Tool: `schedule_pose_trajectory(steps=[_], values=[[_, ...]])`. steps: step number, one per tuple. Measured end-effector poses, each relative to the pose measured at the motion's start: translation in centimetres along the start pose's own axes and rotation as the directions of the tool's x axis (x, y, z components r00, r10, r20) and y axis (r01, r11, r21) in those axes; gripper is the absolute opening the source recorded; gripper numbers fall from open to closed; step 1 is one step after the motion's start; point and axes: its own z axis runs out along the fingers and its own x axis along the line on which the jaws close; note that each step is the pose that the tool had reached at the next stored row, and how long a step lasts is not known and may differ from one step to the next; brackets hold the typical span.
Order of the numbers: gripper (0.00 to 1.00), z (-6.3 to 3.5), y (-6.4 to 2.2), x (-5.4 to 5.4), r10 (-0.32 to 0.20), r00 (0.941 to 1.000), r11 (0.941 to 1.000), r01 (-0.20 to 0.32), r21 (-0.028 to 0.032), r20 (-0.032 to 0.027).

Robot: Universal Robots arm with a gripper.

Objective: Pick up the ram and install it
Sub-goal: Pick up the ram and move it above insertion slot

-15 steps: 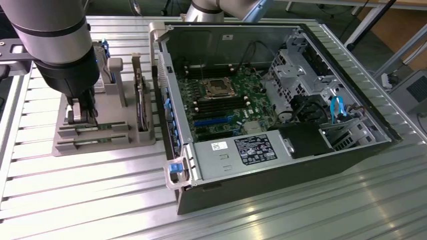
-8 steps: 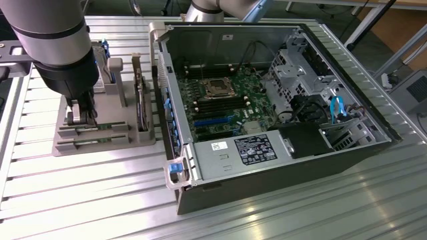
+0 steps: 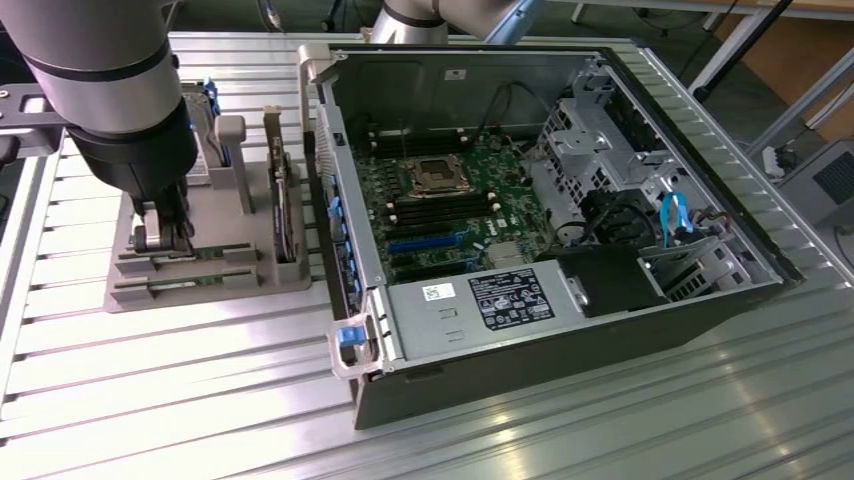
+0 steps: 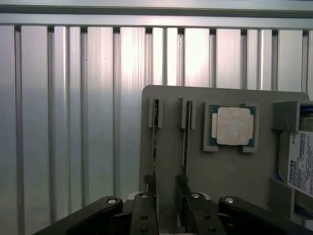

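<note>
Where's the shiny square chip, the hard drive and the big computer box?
chip (image 4: 233, 126), wrist view, middle of its silver lid
hard drive (image 4: 302, 166), wrist view, its white label
computer box (image 3: 534, 365), exterior view, dark outer wall

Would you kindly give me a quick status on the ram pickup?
Gripper open, low over holder. Ram on edge in its slot, not gripped. Processor alongside, clear of it.

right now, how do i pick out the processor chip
Find the grey tray beside the open case. The chip lies flat on it, between two edge-on sticks and the hard drive. It alone is square with a silver top.
</note>
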Motion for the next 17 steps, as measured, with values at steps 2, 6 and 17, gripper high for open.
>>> schedule_pose_trajectory(steps=[2, 6, 17], values=[[0.30, 0.07, 0.02, 0.01, 0.000, 1.0000, 1.0000, 0.000, 0.0000, 0.0000], [0.30, 0.21, 0.05, 0.02, 0.000, 1.0000, 1.0000, 0.000, 0.0000, 0.0000], [0.30, 0.63, 0.09, 0.03, 0.000, 1.0000, 1.0000, 0.000, 0.0000, 0.0000]])
